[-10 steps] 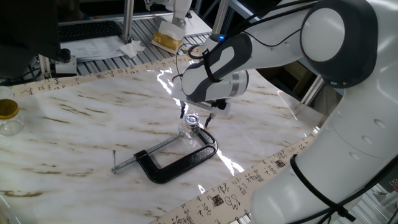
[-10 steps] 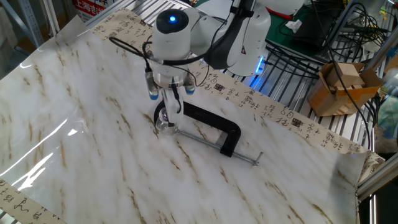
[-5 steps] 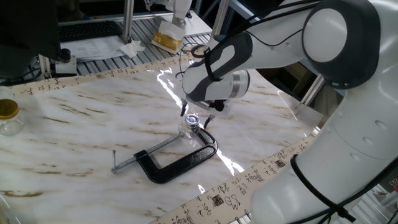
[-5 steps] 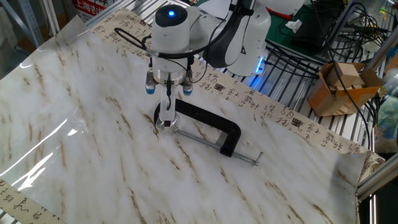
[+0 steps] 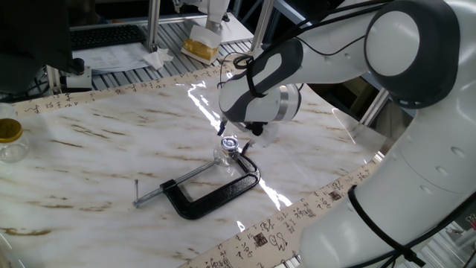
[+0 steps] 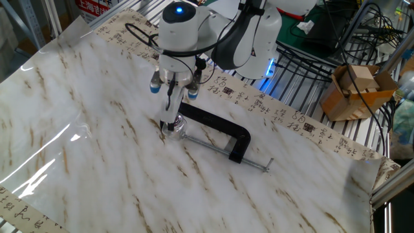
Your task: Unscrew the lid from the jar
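Note:
The very small clear jar [image 5: 225,156] stands on the marble table against the jaw end of a black C-clamp [image 5: 216,190]. Its glinting silver lid [image 5: 230,143] sits on top. My gripper [image 5: 230,141] points straight down over the jar, its thin fingers spread open around the lid. In the other fixed view the jar [image 6: 172,127] shows at the clamp's [image 6: 223,129] left end, with the gripper [image 6: 170,119] on its top. The fingers hide most of the lid there.
A larger clear jar with a yellow-gold lid [image 5: 10,138] stands at the far left table edge. The clamp's screw rod [image 5: 167,183] sticks out to the left. A cardboard box [image 6: 352,89] and cables lie beyond the table.
The wrist has turned about its vertical axis over the jar, and the hand stands at the same height. The jar and clamp have stayed in place.

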Tool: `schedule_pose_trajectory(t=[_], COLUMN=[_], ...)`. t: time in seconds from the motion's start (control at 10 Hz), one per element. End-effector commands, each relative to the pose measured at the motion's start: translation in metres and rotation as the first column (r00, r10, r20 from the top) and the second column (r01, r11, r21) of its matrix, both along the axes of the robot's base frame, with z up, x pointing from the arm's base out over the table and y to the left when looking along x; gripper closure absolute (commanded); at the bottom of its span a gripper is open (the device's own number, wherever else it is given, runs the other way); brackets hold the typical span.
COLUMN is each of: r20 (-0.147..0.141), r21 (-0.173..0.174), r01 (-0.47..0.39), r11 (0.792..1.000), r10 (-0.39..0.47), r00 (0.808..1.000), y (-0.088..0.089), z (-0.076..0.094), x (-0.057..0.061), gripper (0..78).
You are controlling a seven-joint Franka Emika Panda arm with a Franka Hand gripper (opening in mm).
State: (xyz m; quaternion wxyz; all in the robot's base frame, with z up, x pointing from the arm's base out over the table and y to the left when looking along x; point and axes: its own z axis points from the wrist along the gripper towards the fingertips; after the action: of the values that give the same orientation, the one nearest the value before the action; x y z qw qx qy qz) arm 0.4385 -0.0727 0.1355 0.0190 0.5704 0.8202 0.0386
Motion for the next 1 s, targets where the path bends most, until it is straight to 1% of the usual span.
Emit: schedule_pose_trajectory(t=[0.1, 0.3, 0.4, 0.8, 1.0], r20=[0.093, 0.091, 0.088, 0.073, 0.050], r21=[0.058, 0.061, 0.061, 0.049, 0.038], r01=[0.502, 0.518, 0.518, 0.516, 0.504], r11=[0.863, 0.853, 0.853, 0.855, 0.863], r10=[-0.505, -0.522, -0.522, -0.518, -0.506], r00=[0.858, 0.848, 0.848, 0.852, 0.861], y=[-0.0013, -0.0013, -0.0012, -0.0009, -0.0004], z=[0.0047, 0.0047, 0.0044, 0.0037, 0.0025], x=[-0.0021, -0.0021, -0.0020, -0.0017, -0.0012], gripper=[0.1, 0.1, 0.1, 0.1, 0.1])
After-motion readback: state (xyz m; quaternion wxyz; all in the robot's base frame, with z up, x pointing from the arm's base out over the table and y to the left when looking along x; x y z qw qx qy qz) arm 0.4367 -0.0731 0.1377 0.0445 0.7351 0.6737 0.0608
